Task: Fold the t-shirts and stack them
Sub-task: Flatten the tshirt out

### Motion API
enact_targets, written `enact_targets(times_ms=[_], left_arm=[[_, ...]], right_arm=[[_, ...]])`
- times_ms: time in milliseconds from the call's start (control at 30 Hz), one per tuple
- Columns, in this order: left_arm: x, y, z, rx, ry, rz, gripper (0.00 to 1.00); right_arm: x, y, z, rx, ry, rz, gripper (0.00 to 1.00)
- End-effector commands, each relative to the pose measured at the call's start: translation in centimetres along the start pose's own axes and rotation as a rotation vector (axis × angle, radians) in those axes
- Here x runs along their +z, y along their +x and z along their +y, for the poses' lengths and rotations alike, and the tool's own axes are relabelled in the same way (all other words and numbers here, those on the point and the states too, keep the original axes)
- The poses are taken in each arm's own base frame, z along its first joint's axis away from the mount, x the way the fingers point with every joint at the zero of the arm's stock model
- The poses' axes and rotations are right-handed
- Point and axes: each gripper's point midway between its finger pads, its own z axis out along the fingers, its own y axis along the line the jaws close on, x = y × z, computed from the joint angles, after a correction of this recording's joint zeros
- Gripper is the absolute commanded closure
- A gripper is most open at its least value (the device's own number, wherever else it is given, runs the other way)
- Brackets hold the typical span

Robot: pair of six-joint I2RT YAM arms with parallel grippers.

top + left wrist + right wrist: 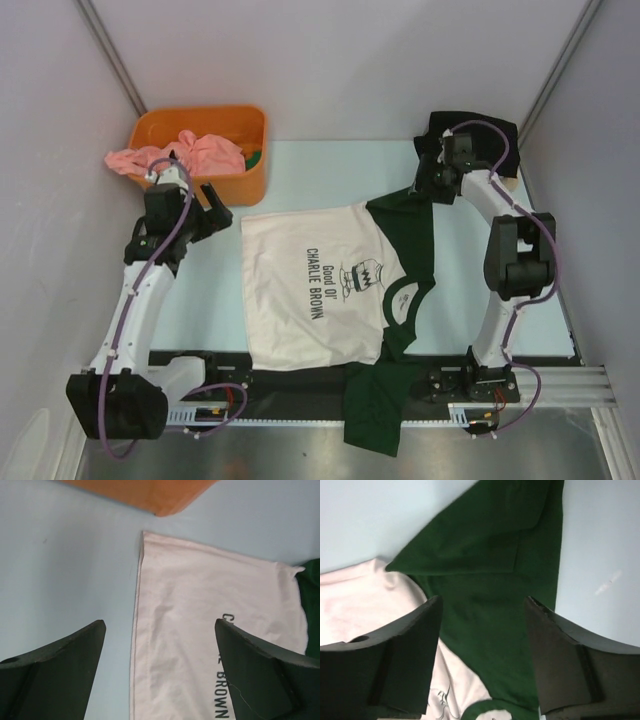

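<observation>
The cream t-shirt (300,290) with dark green sleeves and a dark chest print lies flat in the middle of the table. Its near sleeve (375,415) hangs over the front edge. My left gripper (205,210) is open above the shirt's far left hem corner (150,545), with nothing between its fingers. My right gripper (425,180) is open over the far green sleeve (495,555), which is partly folded on itself. A pink t-shirt (180,155) hangs out of the orange bin (245,180). A black t-shirt (470,130) lies at the back right.
The orange bin sits at the back left, close to my left gripper; its corner (160,500) shows in the left wrist view. Something green (255,157) lies inside it. White walls close in on both sides. The arm bases' rail (300,385) runs along the front edge.
</observation>
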Motion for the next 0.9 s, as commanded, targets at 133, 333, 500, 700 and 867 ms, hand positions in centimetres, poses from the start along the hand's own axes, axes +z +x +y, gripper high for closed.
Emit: enact_targets(times_ms=[133, 333, 500, 700, 867], left_arm=[[0.7, 3.8, 1.1, 0.107, -0.027, 0.082, 0.05], [0.6, 4.1, 0.6, 0.104, 0.001, 0.083, 0.06], [0.7, 4.2, 0.3, 0.101, 0.014, 0.085, 0.07], [0.6, 4.2, 0.3, 0.099, 0.016, 0.081, 0.07], [0.6, 4.1, 0.3, 0.098, 0.017, 0.079, 0.08]], right_arm=[[5.4, -0.4, 0.8, 0.05, -0.073, 0.037, 0.36], [7.8, 0.1, -0.1, 0.061, -0.042, 0.061, 0.41], [8.4, 1.1, -1.0, 0.084, -0.022, 0.082, 0.43], [6.9, 1.2, -1.4, 0.084, -0.004, 0.051, 0.44], [6.2, 1.5, -1.5, 0.082, -0.001, 0.045, 0.44]])
